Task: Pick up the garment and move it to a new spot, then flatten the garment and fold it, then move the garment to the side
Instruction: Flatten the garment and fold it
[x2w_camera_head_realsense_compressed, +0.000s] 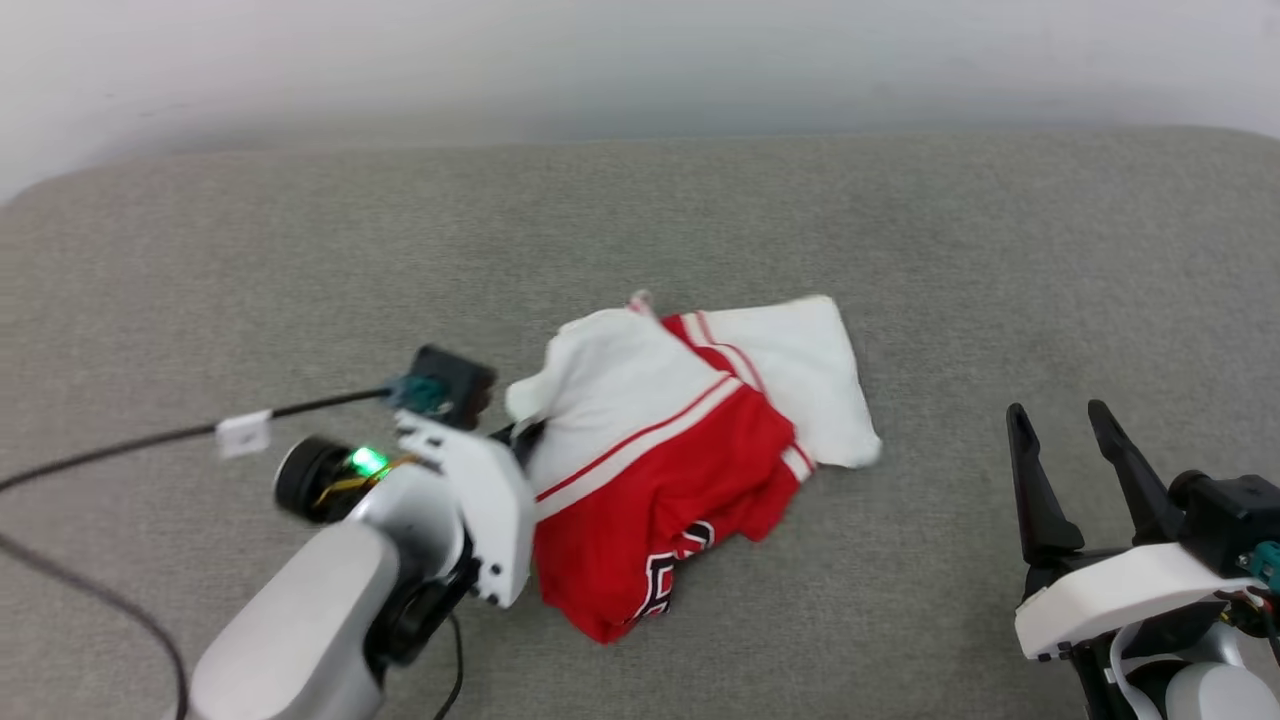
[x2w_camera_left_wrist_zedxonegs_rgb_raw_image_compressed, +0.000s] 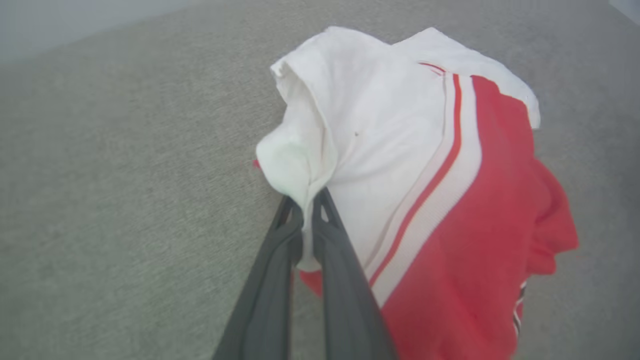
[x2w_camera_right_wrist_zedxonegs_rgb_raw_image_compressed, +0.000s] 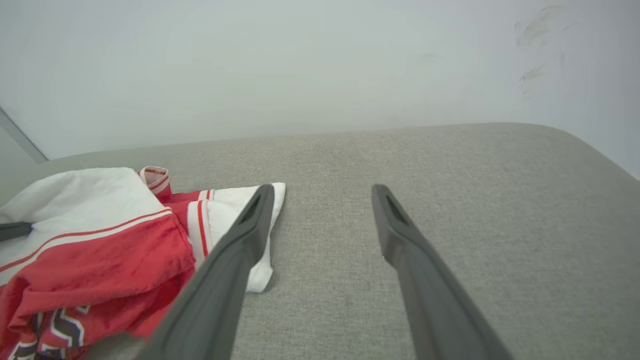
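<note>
Left wrist view, left fingers (x2w_camera_left_wrist_zedxonegs_rgb_raw_image_compressed: 267, 290) clamped on garment (x2w_camera_left_wrist_zedxonegs_rgb_raw_image_compressed: 400, 150) edge, right fingers (x2w_camera_right_wrist_zedxonegs_rgb_raw_image_compressed: 430, 280) apart, clear of it

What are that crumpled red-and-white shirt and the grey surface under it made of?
The crumpled red-and-white shirt: probably soft matte knit fabric; it bunches in limp folds. The grey surface: seemingly woven upholstery cloth, matte, showing a fine flecked weave.

A bench (x2w_camera_head_realsense_compressed: 900, 230) covered in grey woven fabric spreads wide, its far corners rounded. Just behind its far edge rises a plain pale wall (x2w_camera_head_realsense_compressed: 640, 60). Faint dark scuff marks (x2w_camera_right_wrist_zedxonegs_rgb_raw_image_compressed: 532, 75) smudge that wall in the right wrist view.
</note>
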